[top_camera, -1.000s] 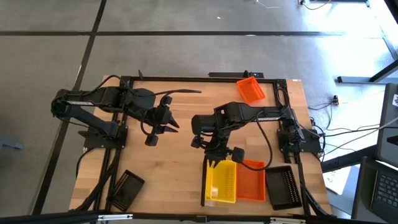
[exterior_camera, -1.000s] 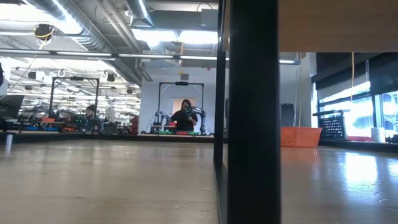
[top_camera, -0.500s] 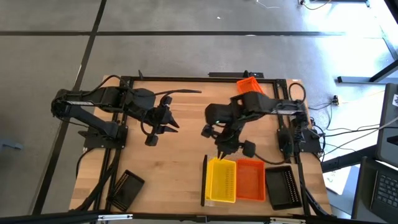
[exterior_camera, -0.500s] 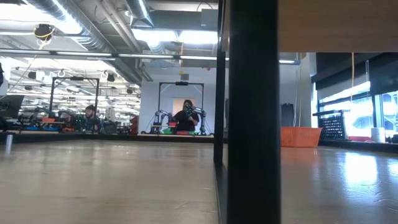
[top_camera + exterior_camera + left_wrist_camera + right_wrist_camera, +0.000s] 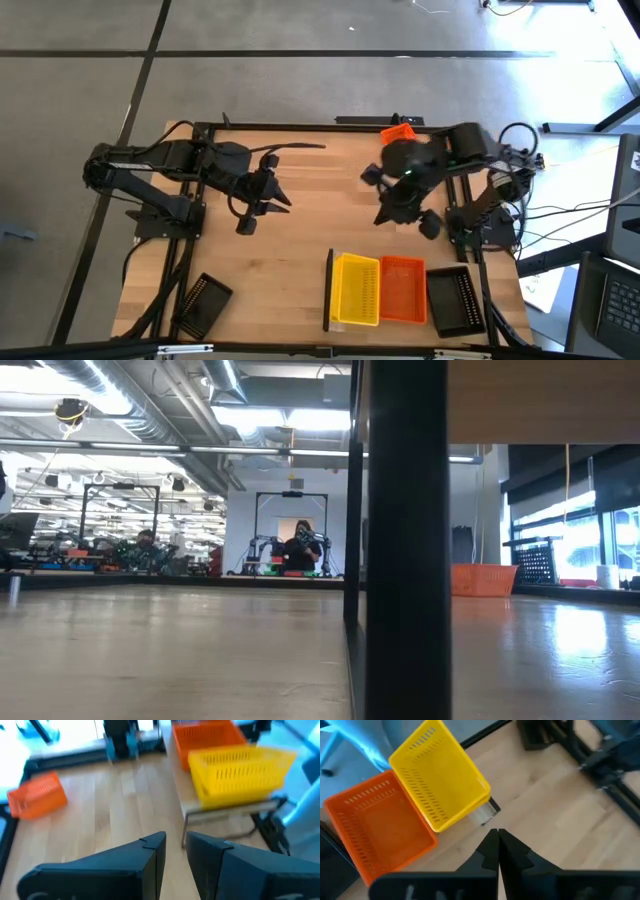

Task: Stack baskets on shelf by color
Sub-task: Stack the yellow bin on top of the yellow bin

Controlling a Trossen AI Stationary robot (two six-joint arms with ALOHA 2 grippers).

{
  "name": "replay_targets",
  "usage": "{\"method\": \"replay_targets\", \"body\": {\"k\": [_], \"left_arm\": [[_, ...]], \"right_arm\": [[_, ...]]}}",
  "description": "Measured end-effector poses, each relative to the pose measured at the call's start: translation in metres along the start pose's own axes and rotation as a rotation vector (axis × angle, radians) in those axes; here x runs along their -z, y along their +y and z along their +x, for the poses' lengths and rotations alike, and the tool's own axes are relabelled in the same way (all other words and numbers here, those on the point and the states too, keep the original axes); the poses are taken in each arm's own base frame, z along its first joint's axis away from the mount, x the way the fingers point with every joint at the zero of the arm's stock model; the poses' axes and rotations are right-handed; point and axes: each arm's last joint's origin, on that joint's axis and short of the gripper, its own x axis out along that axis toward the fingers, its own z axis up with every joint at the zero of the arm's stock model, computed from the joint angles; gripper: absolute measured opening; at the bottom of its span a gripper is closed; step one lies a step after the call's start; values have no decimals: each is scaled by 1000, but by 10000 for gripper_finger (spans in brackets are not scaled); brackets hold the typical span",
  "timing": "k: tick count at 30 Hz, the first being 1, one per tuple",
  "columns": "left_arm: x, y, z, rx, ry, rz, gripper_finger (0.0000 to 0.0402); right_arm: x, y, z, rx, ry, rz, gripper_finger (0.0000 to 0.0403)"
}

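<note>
A yellow basket (image 5: pixel 357 290), an orange basket (image 5: pixel 403 290) and a black basket (image 5: pixel 455 300) sit side by side on the pale shelf (image 5: pixel 340 322), whose dark upright end piece (image 5: pixel 328 290) is at its left. Another orange basket (image 5: pixel 398 130) rests at the table's far edge, partly hidden by my right arm. A second black basket (image 5: pixel 205 300) lies at the near left. My right gripper (image 5: pixel 408 220) hangs shut and empty over the table, on the far side of the shelf. My left gripper (image 5: pixel 278 195) waits left of centre, fingers a little apart, holding nothing.
Bare wooden tabletop (image 5: pixel 300 250) lies between the two arms and on the far side of the shelf. In the low view the shelf's dark end piece (image 5: pixel 405 540) stands close in front. People work at benches in the room behind.
My right gripper has drawn back from the far rim of the yellow basket on the shelf, moving toward the table's far right. The yellow basket has stayed in place on the shelf.
</note>
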Motion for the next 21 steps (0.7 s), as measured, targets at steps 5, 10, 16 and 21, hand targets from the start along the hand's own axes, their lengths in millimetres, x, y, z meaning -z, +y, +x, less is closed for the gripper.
{"method": "replay_targets", "body": {"k": [5, 10, 16, 21], "left_arm": [[-18, -2, 12, 0, -163, -12, 66], [-23, -9, 31, 24, -194, 40, 43], [-23, -10, 41, 27, -188, 35, 3], [-20, -7, 58, 15, -160, 55, 1]], "right_arm": [[4, 13, -28, 77, -26, -18, 1], [10, 23, -51, 154, -37, 9, 2], [16, 31, -69, 220, -54, 98, 1], [24, 38, -77, 228, -64, 183, 1]]}}
